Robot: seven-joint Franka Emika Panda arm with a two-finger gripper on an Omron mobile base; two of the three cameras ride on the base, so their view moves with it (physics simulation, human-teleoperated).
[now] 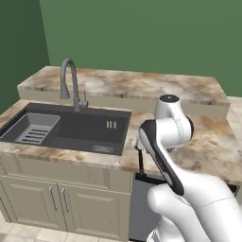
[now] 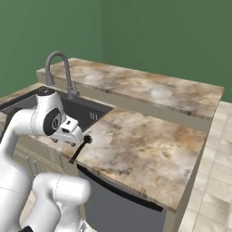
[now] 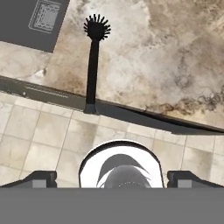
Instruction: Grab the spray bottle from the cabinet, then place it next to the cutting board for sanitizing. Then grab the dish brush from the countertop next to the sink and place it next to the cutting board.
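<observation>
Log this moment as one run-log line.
phase: reaching for dish brush | brush: flat on countertop beside sink, handle end over front edge | gripper: above brush, jaws open, not touching

One dish brush (image 3: 92,61) on the countertop (image 2: 149,136), one sink (image 1: 71,127), one gooseneck faucet (image 1: 68,82), one ribbed tray (image 1: 34,128), two cabinet doors (image 1: 71,205) below.

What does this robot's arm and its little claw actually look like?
The arm is made of smooth, glossy white rounded segments with dark, nearly black bands and caps at the joints, one showing a round dark disc on its side. The gripper is a boxy white hand; in the hand view its two small dark finger tips poke up at the bottom.
</observation>
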